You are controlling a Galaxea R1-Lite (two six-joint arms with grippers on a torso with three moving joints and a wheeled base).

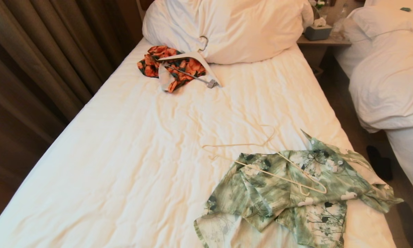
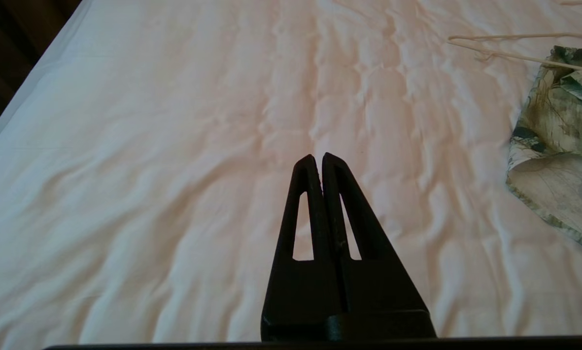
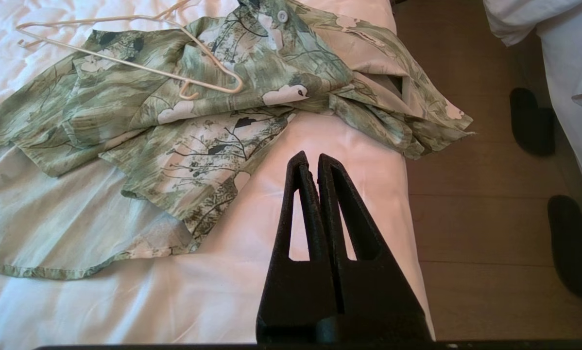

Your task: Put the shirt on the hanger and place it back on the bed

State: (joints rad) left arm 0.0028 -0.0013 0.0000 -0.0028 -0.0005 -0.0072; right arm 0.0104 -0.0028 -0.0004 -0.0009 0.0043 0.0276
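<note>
Right wrist view: clenched right hand (image 3: 309,156) hovers just beside crumpled shirt (image 3: 213,112), apart.

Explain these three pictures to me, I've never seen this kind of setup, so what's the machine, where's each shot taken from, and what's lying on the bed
This is a two-armed robot standing at a bed. The wide picture comes from a camera on its head, looking down at the mattress. The other two come from cameras on its wrists, so each shows that arm's own black pincer.

The left end effector is shut over bare sheet. The right end effector is shut too, near the bed's edge, just short of the shirt. Neither holds anything.

On the sheet lies a crumpled green and white flowered shirt, with a thin cream hanger lying partly across it. Near the pillow sits a small orange garment on a broad white hanger. A second bed stands to the right.
</note>
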